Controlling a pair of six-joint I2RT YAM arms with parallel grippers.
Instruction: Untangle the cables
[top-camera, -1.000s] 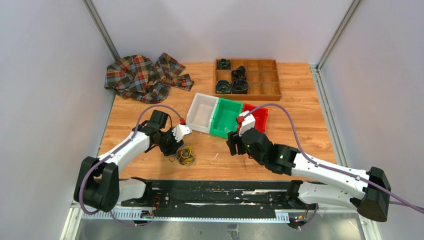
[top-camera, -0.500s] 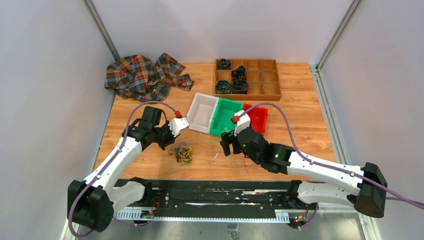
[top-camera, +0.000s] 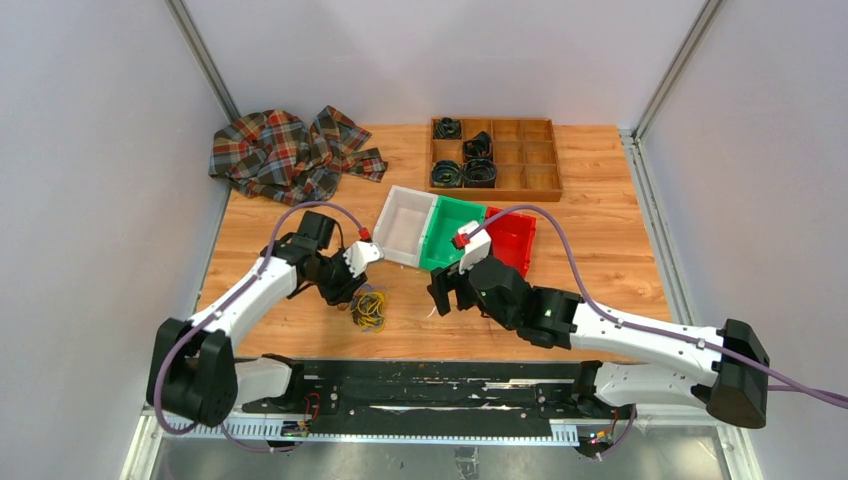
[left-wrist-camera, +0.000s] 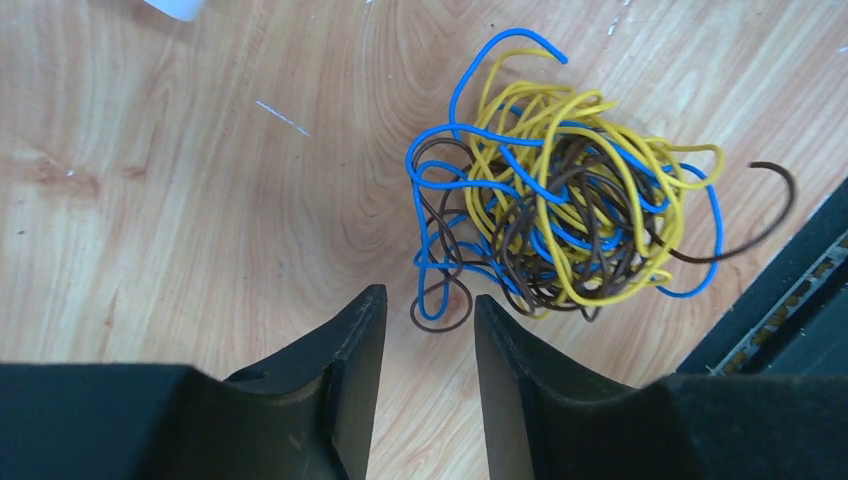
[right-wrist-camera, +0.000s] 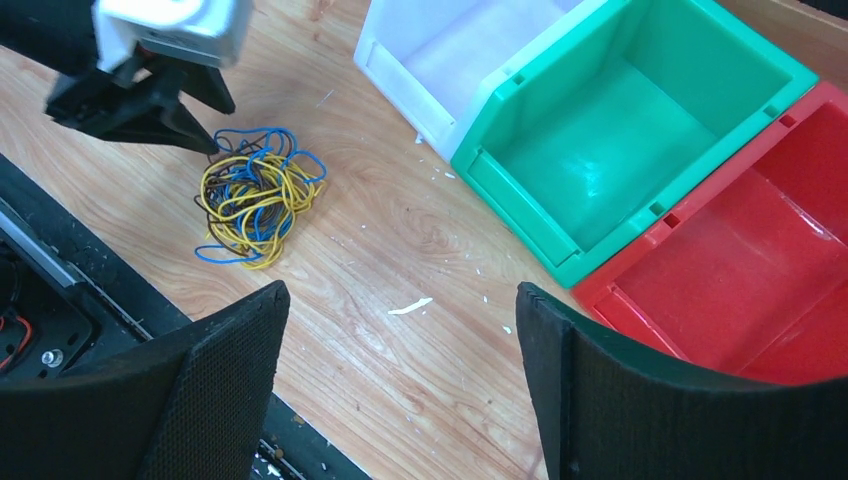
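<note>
Untangling: not started; cables (left-wrist-camera: 565, 200) one knotted clump near white bin (top-camera: 403, 226).
Left gripper (left-wrist-camera: 430, 300): half-open, empty.
Right gripper (right-wrist-camera: 400, 295): wide, empty.

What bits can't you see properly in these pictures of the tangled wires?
- Top view: the cables are too small to follow single strands.
- Left wrist view: lower strands hide under upper ones; whether the left pincer touches them is unclear.
- Right wrist view: the picture edge cuts off the red bin.
</note>
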